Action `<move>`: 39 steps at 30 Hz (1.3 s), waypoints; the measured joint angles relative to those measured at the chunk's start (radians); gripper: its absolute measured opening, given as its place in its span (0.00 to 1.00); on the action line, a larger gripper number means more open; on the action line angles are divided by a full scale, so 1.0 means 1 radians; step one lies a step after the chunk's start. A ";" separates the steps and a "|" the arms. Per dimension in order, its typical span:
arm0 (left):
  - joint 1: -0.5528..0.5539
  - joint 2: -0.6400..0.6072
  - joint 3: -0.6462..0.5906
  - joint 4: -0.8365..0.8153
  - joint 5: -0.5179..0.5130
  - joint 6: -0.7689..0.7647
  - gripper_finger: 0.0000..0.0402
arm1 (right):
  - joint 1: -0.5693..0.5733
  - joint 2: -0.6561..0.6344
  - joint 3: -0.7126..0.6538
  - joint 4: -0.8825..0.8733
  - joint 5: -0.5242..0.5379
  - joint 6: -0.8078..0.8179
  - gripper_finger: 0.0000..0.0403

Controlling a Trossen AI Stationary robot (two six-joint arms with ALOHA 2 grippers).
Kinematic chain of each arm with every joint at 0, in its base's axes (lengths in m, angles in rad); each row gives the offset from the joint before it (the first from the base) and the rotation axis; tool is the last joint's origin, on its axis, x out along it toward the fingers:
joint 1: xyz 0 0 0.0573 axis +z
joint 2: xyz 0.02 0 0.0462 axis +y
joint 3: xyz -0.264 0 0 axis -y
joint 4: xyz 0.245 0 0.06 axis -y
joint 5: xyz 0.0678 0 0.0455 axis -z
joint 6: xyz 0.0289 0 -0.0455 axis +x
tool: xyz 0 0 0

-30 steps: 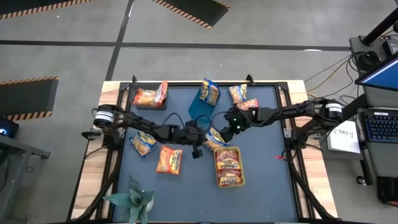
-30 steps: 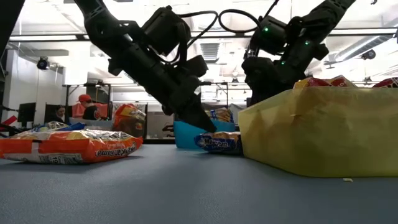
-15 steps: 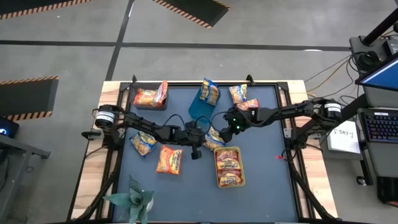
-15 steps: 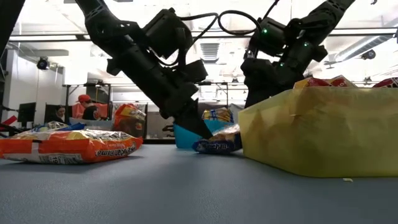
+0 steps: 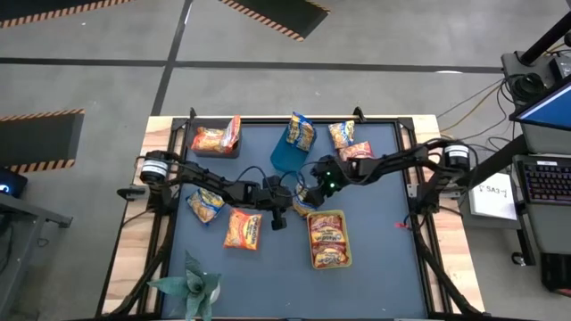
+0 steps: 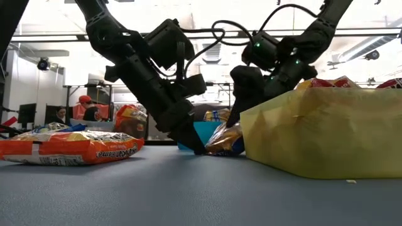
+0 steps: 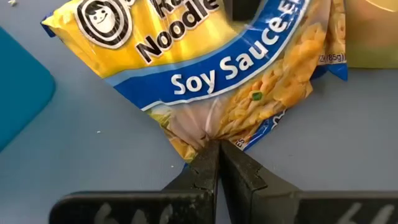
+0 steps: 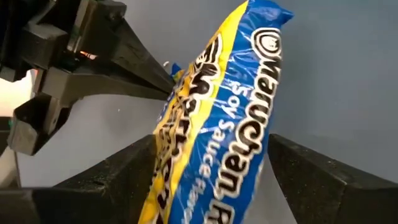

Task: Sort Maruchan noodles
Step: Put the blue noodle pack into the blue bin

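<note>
A blue-and-yellow Maruchan noodle packet [image 7: 217, 68] stands tilted near the table's middle [image 6: 226, 139], beside the yellow-green bin [image 6: 320, 129]. My left gripper [image 7: 215, 152] is shut on its low edge. My right gripper [image 8: 211, 144] is open. One of its fingers [image 8: 124, 171] stands on either side of the packet's raised part [image 8: 230, 93]. In the high view both grippers meet at the packet [image 5: 304, 202], which they mostly hide. Other orange [image 5: 242, 229] and blue-and-yellow [image 5: 205, 205] packets lie flat on the mat. My left gripper pinches the packet's low edge [image 7: 206, 135] between its two fingertips, and the film puckers there. The fingers slant down from the table's left. That edge sits at the mat while the rest of the packet tilts upward. My right gripper: I cannot tell whether its fingers touch the packet.
The yellow-green bin [image 5: 328, 239] holds red packets just near of the grippers. A blue bin [image 5: 285, 153] with a packet [image 5: 301, 131] stands just beyond them. More packets lie at far left [image 5: 216, 138] and far right [image 5: 348, 141]. A plant [image 5: 192, 285] stands at the near left.
My right gripper has come down and toward the table's left, over the blue-and-yellow packet. The packet lay flat on the mat and now stands tipped up: its pinched edge stays low, its other end has risen. My left gripper has sunk slightly and stays shut.
</note>
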 joint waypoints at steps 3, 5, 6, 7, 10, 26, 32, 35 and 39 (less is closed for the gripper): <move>0.000 0.000 0.000 0.001 0.000 0.000 0.00 | -0.001 0.020 0.000 0.017 -0.009 0.001 0.68; 0.000 -0.001 0.000 0.002 0.000 0.000 0.00 | -0.002 0.022 0.000 0.016 -0.010 0.000 0.62; 0.000 -0.001 0.000 0.003 0.000 0.000 0.00 | -0.002 0.021 0.000 0.016 -0.010 0.001 0.59; 0.000 -0.003 0.000 0.003 0.000 0.000 0.00 | -0.002 0.017 0.000 0.015 -0.011 0.004 0.55; 0.000 -0.012 -0.001 0.002 0.000 0.000 0.00 | -0.002 -0.006 0.000 0.013 -0.010 0.006 0.42; 0.000 -0.241 -0.003 -0.073 -0.010 0.058 0.00 | -0.003 -0.150 -0.002 0.001 0.026 -0.009 0.32; -0.007 -0.395 -0.022 -0.095 -0.010 0.115 0.00 | -0.008 -0.237 -0.002 -0.014 0.025 -0.022 0.31; -0.008 -0.468 -0.046 -0.088 -0.010 0.131 0.00 | -0.023 -0.268 0.020 -0.066 0.032 -0.047 0.32; -0.008 -0.559 -0.098 -0.026 -0.011 0.140 0.00 | -0.031 -0.279 0.121 -0.224 0.112 -0.137 0.32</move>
